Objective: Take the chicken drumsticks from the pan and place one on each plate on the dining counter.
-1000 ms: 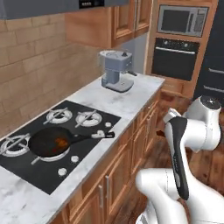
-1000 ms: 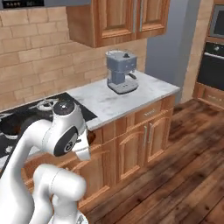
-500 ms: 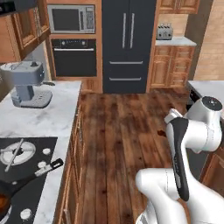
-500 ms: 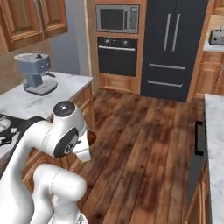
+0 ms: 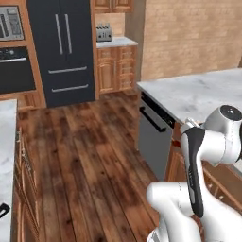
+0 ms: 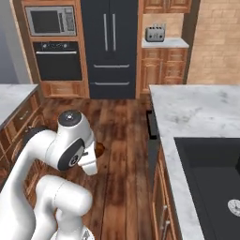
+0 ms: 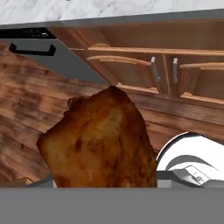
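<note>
While the base swings round toward the island, the gripper (image 6: 99, 150) sits tucked low against the arm, its jaws wide apart around a chicken drumstick (image 7: 103, 142). From the hand camera, that brown, glossy piece rises right in front of the lens, and a sliver of it peeks out beside the white forearm in the right base view. The fingertips themselves show on either side of the meat, but how deep the hold goes cannot be told.

To do this carrying step well, I would keep the hand tucked in and level and not loosen the hold, since a slick piece of meat could slip if it is swung about. The arm should lift only once the base has stopped beside the island.

Nearest on the right is the dining counter (image 6: 197, 112), its marble edge running toward the camera with the black sink (image 6: 211, 164) set into it; the piece must rise above that edge before moving over it. Below the edge are the wood cabinet fronts and a grey dishwasher panel (image 5: 153, 137) with a black handle. No plates can be seen from here. The wood floor (image 5: 80, 151) between the counters is open. Far back stand the black fridge (image 6: 111, 42), oven and toaster.
</note>
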